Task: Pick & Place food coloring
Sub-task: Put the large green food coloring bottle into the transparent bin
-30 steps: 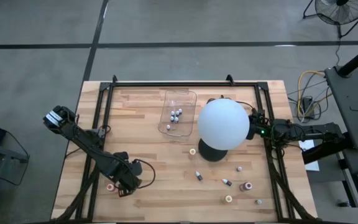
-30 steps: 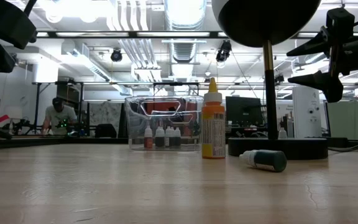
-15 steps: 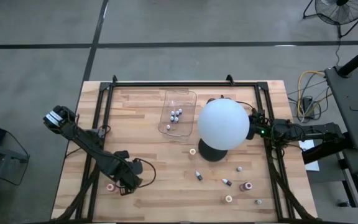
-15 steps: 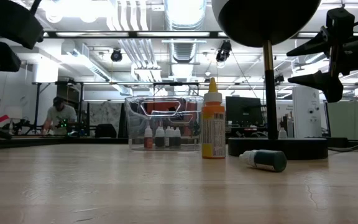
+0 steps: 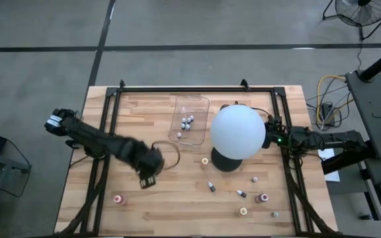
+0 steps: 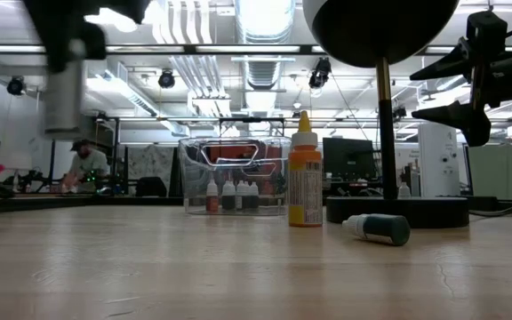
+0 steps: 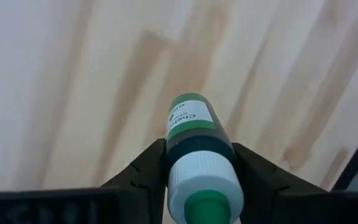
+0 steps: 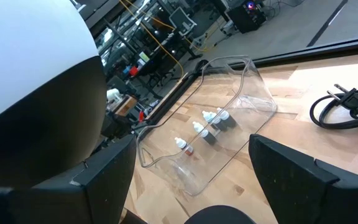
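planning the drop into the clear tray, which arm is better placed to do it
Left, probably. The left end effector is already shut on a green food coloring bottle and hangs over the table, left of the clear tray. The right end effector is open and empty, parked at the right side of the white globe.

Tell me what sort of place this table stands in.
Probably a robotics lab or workshop: exposed ceiling ducts, a person at a bench across the room, and a pedestal fan on the concrete floor.
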Robot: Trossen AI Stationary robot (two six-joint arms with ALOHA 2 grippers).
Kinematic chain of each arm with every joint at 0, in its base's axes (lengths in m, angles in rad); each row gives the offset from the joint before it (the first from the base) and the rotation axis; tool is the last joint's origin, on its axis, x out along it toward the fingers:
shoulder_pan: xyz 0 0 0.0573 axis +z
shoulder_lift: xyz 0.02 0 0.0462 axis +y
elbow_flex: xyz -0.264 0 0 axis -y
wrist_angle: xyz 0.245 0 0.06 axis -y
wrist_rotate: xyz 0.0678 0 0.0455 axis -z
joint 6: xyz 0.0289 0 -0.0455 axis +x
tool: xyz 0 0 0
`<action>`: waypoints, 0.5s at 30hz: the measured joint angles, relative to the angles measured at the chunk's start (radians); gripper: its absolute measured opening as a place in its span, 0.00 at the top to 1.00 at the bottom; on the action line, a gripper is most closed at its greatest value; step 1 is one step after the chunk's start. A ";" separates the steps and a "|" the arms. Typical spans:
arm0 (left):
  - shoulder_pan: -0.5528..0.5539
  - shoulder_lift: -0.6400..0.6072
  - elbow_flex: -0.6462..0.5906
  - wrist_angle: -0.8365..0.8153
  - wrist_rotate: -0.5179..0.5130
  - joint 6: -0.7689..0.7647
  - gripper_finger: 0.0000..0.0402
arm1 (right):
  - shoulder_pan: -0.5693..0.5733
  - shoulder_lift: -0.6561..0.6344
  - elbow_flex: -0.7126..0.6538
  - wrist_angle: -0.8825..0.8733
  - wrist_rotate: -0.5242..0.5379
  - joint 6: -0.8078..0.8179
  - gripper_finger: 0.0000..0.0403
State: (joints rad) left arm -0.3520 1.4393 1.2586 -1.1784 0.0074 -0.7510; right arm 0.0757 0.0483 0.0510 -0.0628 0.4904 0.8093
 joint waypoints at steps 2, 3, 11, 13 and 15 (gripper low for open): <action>0.071 0.004 0.049 -0.021 -0.005 0.028 0.71 | 0.000 0.000 0.000 0.000 0.000 0.000 0.25; 0.107 0.008 0.073 -0.033 -0.007 0.042 0.71 | 0.000 0.000 0.000 0.000 0.000 0.000 0.25; 0.377 0.092 0.280 -0.106 -0.008 0.147 0.71 | 0.000 0.000 0.000 0.000 0.000 0.000 0.25; 0.433 0.125 0.335 -0.108 -0.006 0.169 0.71 | 0.000 0.000 0.000 0.000 0.000 0.000 0.25; 0.480 0.162 0.390 -0.109 -0.007 0.191 0.71 | 0.000 0.000 0.000 0.000 0.000 0.000 0.25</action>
State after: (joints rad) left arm 0.1276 1.6008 1.6485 -1.2871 0.0008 -0.5601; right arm 0.0757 0.0486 0.0511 -0.0628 0.4904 0.8093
